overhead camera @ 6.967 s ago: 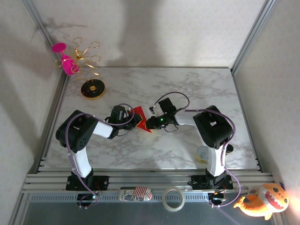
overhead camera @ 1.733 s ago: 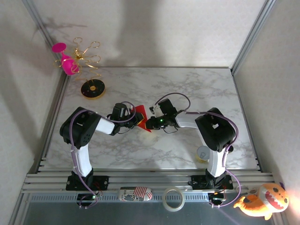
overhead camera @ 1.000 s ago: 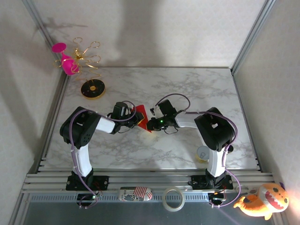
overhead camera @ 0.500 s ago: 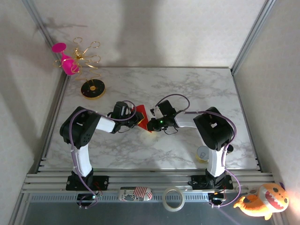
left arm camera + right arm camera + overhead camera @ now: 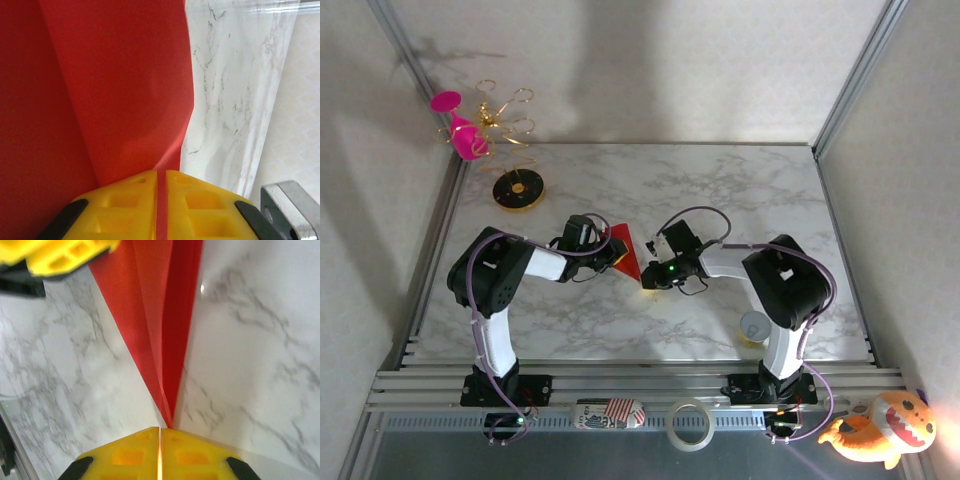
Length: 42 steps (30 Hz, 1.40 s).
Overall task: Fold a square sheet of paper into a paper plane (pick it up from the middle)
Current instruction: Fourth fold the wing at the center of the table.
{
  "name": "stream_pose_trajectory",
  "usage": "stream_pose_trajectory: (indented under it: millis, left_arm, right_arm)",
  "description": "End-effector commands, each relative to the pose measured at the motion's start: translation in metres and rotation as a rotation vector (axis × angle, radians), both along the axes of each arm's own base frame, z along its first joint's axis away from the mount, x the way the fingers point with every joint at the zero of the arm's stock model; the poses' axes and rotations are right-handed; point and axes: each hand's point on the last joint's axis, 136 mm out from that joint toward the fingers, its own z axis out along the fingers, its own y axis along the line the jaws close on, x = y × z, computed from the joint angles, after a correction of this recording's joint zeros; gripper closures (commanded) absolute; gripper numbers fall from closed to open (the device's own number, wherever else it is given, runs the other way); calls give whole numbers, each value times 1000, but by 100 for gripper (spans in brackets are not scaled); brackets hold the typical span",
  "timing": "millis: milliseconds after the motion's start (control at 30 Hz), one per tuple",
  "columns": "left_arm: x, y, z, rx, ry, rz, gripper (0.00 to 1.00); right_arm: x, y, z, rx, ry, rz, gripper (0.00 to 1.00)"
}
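The red sheet of paper (image 5: 623,250) is folded into a narrow dart with a centre crease and a pointed nose, lying on the marble table. My left gripper (image 5: 610,254) is shut on its wide end, and red paper (image 5: 115,85) shows in the slit between the yellow fingertips (image 5: 125,200). My right gripper (image 5: 646,281) is shut at the nose end. In the right wrist view the paper (image 5: 160,315) tapers to a point right at my right gripper (image 5: 160,431), and no red shows in its slit. The left gripper's fingers (image 5: 60,255) appear at the top left there.
A pink wine glass (image 5: 460,130) hangs on a gold rack (image 5: 517,190) at the far left corner. A small round cup (image 5: 753,328) stands by the right arm's base. A tape roll (image 5: 688,425), a striped object (image 5: 610,412) and a plush toy (image 5: 880,428) lie on the near rail.
My right gripper has slid toward the near right along the paper to its nose, so more red paper shows. The left gripper has held still on the paper.
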Motion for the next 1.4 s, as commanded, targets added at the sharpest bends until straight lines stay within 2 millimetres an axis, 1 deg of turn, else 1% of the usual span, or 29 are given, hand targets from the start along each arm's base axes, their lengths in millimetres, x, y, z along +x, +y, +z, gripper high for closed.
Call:
stream_pose_trajectory:
  millis: [0,67,133,200,267,333,433,533,667,800,1067,1167,1233,1300,1367]
  left_arm:
    - [-31,33,-65,212,173,46,87]
    - [-30,30,-62,206,166,37,87]
    - [-30,27,-60,198,164,34,87]
    - [-29,26,-59,190,161,33,87]
    - [-29,26,-59,188,162,35,87]
    - [-29,25,-60,183,166,35,87]
    - [-29,24,-59,173,169,36,87]
    - [-29,23,-59,173,169,37,87]
    - [-28,24,-59,173,170,39,87]
    - [-28,23,-58,170,170,37,87]
    - [-24,21,-51,164,156,33,87]
    - [-23,21,-50,168,154,33,87]
    - [-25,21,-51,170,158,32,87]
    - [-26,22,-53,175,164,35,87]
    - [-26,23,-54,176,168,36,87]
  right_arm:
    - [-5,-12,7,-54,-36,20,89]
    - [11,-1,32,6,-113,5,89]
    - [24,9,51,59,-162,-19,89]
    - [33,17,58,86,-189,-28,90]
    - [40,21,52,66,-194,-39,91]
    - [48,24,42,28,-195,-55,93]
    - [51,33,35,21,-183,-47,95]
    - [52,38,28,3,-170,-43,95]
    - [54,36,16,-32,-152,-62,96]
    - [58,25,3,-92,-139,-99,96]
    - [51,20,-9,-113,-103,-93,96]
    - [50,19,-8,-114,-102,-93,96]
    - [51,23,5,-81,-120,-90,95]
    - [54,31,27,-20,-157,-84,95]
    - [53,37,41,30,-172,-67,94]
